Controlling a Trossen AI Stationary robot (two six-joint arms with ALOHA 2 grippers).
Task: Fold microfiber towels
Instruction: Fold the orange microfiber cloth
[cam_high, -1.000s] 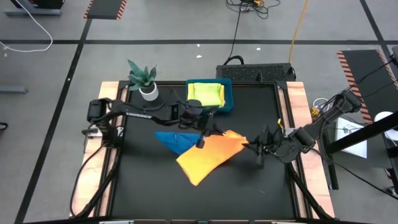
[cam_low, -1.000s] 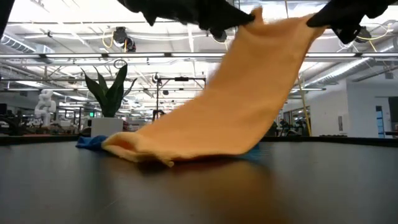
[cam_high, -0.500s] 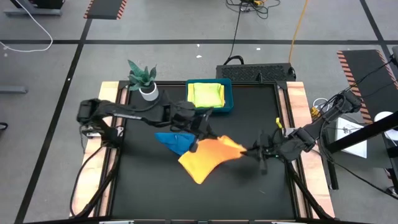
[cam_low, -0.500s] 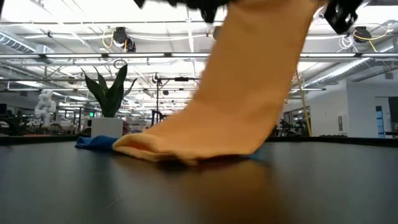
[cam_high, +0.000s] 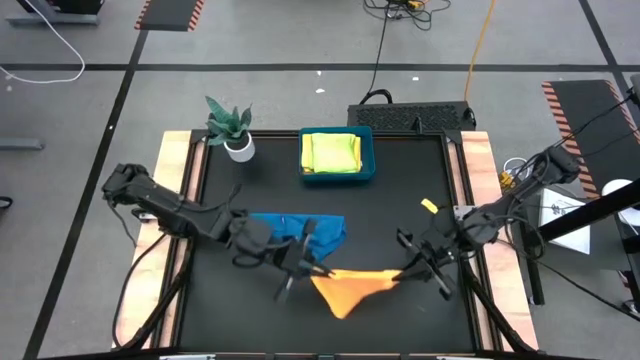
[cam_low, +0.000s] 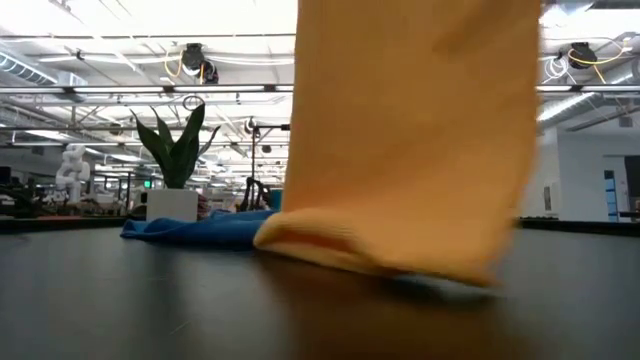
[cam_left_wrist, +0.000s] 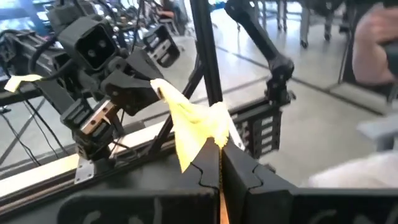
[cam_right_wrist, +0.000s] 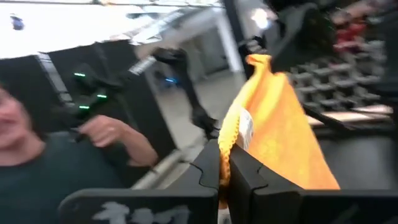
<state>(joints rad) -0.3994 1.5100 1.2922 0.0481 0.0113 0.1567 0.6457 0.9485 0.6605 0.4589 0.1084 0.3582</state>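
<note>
An orange microfiber towel (cam_high: 350, 287) hangs between my two shut grippers near the table's near edge. My left gripper (cam_high: 316, 270) is at its left corner and my right gripper (cam_high: 398, 277) at its right corner. In the low view the orange towel (cam_low: 415, 130) drops as a wide sheet, with its lower fold (cam_low: 370, 256) on the table. A blue towel (cam_high: 300, 231) lies spread flat on the table just beyond it. A lime-green towel (cam_high: 332, 152) lies folded in the teal tray (cam_high: 370, 150). My left gripper pinches the orange towel's left top corner (cam_left_wrist: 202, 134) between its two fingers, coming nearly level from the table's left. The cloth runs slack from there across to the other gripper and hangs below. My right gripper pinches the towel's right top corner (cam_right_wrist: 235, 134) between its two fingers, coming from the table's right and slanting a little upward. The cloth falls away below the fingers, and its lower fold lies on the table.
A potted plant (cam_high: 230, 127) stands at the far left corner. A yellow scrap (cam_high: 429, 206) lies near the right edge. A black box (cam_high: 410, 115) sits beyond the table's far edge. A person (cam_right_wrist: 56, 168) shows beyond the table in the right wrist view.
Both grippers have carried the orange towel toward the table's near edge. The left one has moved only a modest way, and the right one has tipped upward. The towel has been drawn off the blue towel, which now lies uncovered. The orange towel hangs steeper.
</note>
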